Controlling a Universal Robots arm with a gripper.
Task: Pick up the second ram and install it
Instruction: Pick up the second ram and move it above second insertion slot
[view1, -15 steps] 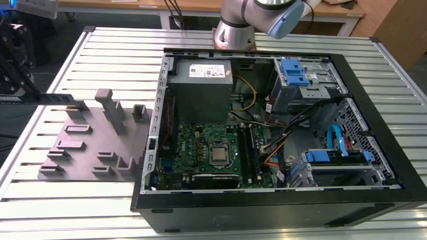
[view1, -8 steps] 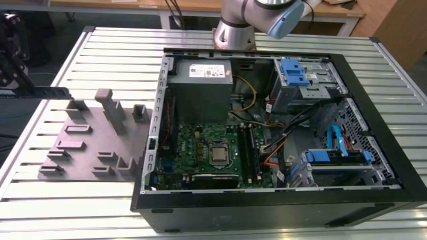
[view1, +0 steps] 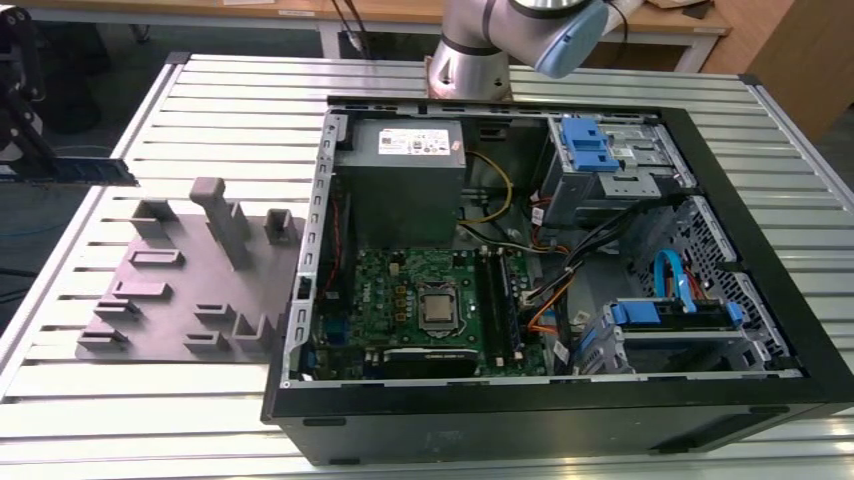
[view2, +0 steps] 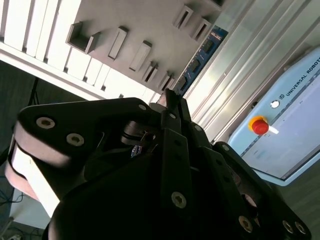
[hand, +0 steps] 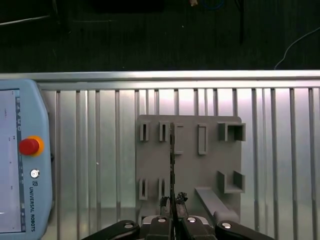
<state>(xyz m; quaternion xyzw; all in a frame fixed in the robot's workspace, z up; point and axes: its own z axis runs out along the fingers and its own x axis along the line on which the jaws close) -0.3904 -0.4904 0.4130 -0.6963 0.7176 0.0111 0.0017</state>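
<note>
Tool (hand: 173, 202) is pinching the second ram (hand: 172, 160) near its middle; the stick is hanging clear of the grey slotted plate (hand: 210, 165) on the desk (hand: 100, 150).

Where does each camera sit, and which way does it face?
Exterior view: above the table, looking down into the open computer case; arm's base shows.
First wrist view: on the wrist, looking past the gripper onto the grey fixture plate.
Second wrist view: behind the gripper, looking along the second ram.
Both wrist views share plate and teach pendant.

Computer case (view1: 561, 410) on table (view1: 240, 90); holder tray (view1: 167, 300) beside it, on the exterior view's left
</note>
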